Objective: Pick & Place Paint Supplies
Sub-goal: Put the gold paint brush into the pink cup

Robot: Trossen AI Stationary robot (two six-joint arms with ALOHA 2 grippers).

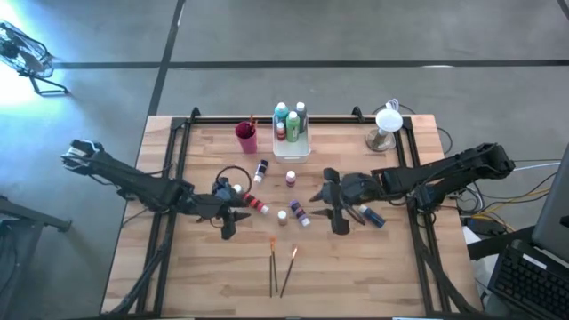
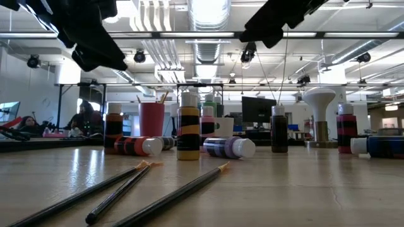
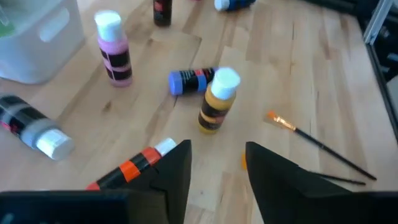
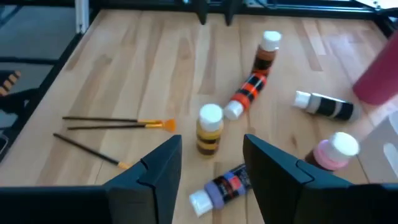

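Note:
Paint bottles stand and lie at the table's middle: an upright yellow bottle, a purple one on its side, a red-orange one on its side, and an upright pink one. Three thin brushes lie flat nearer the front edge. My left gripper hovers open above the table, left of the yellow bottle, beside the red-orange bottle. My right gripper hovers open to the right, above the purple bottle. Both grippers are empty.
A white tray holding teal, green and red bottles stands at the far middle, with a magenta cup to its left. A blue bottle lies under the right arm. A black-and-white bottle lies near the cup. A white lamp stands far right.

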